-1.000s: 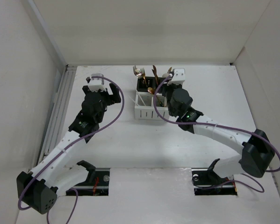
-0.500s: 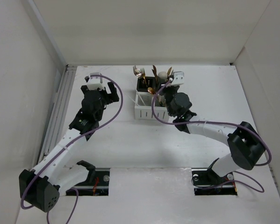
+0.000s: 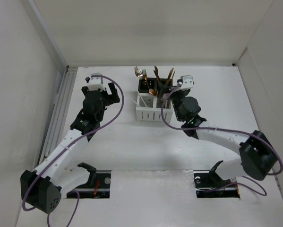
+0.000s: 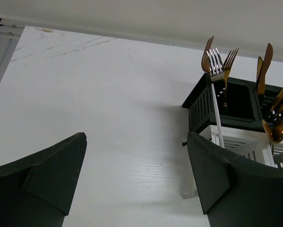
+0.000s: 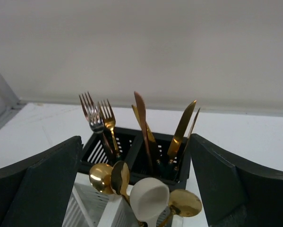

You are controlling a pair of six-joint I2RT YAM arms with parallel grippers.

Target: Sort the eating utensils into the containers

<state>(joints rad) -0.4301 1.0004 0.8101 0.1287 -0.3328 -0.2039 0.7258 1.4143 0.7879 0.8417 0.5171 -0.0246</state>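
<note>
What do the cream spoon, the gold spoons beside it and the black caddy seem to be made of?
Cream spoon: probably plastic or ceramic; matte, opaque, no sharp reflections.
Gold spoons: likely polished metal with gold finish; bright mirror-like highlights.
Black caddy: seemingly moulded plastic; dull surface, even slots, though painted metal is possible.

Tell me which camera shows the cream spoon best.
Right wrist: the cream spoon stands bowl-up, close, among gold spoons in the white caddy. The top view leaves it too small to pick out; the left wrist view doesn't show it.

Left arm (image 3: 68,144) and right arm (image 3: 219,135) stretch forward, jaws wide apart.
</note>
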